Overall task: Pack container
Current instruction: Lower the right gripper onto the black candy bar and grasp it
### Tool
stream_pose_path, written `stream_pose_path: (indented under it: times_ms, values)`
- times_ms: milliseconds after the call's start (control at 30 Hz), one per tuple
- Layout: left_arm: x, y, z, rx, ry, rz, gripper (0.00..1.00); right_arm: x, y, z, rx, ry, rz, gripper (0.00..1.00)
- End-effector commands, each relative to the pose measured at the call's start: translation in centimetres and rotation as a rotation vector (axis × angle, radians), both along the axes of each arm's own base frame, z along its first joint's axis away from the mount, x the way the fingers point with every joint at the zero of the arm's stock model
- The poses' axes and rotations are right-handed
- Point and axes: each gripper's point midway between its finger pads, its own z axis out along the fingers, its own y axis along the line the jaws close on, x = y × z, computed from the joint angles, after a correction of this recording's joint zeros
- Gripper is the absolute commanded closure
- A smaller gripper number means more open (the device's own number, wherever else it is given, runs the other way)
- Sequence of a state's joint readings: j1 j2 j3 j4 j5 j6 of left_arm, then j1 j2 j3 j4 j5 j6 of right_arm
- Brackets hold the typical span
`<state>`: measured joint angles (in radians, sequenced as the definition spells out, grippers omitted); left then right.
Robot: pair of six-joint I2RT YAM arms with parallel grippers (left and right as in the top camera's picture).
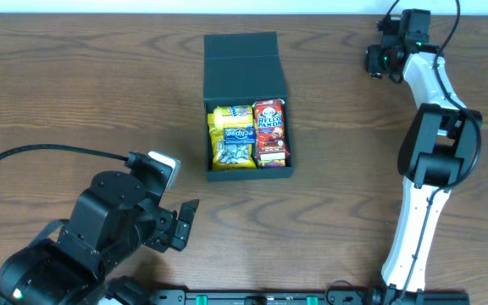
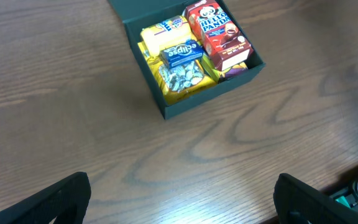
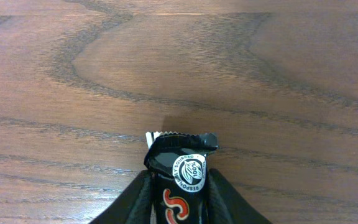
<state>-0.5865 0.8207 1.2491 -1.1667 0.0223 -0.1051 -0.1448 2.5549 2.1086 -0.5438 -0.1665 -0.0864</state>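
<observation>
Item: container [image 1: 242,59], a dark teal-black square cardboard box, matte and plain. I am logging it as sitting flat at mid-table, its hinged flap lid standing open on the far side. It is holding a yellow packet [image 1: 227,151] under a blue pack [image 1: 238,133] at left and a red carton [image 1: 270,131] at right.

The overhead camera looks straight down from high up and takes in the whole table [image 1: 74,93]. The left wrist camera sits low at 7 o'clock, faces 1 o'clock, and shares the box [image 2: 191,59] with the overhead view. The right wrist camera, at 2 o'clock, looks closely at bare wood and a snack bar [image 3: 180,180].
</observation>
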Motion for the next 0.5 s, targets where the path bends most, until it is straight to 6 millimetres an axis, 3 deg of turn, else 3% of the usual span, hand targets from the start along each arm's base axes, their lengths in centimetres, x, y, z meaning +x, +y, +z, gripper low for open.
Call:
stream_pose_path:
  times_ms: [0, 300, 467]
  values:
    - [0.0, 0.1, 0.5, -0.008, -0.012, 0.008, 0.05, -0.1, -0.8, -0.6, 0.006, 0.011, -0.015, 0.77]
    - [0.0, 0.1, 0.5, -0.008, -0.012, 0.008, 0.05, 0.1, 0.7, 0.2, 0.032, -0.002, 0.018, 0.82]
    - [0.0, 0.1, 0.5, -0.008, -0.012, 0.008, 0.05, 0.8, 3.4, 4.9, 0.081, -0.078, 0.086, 0.83]
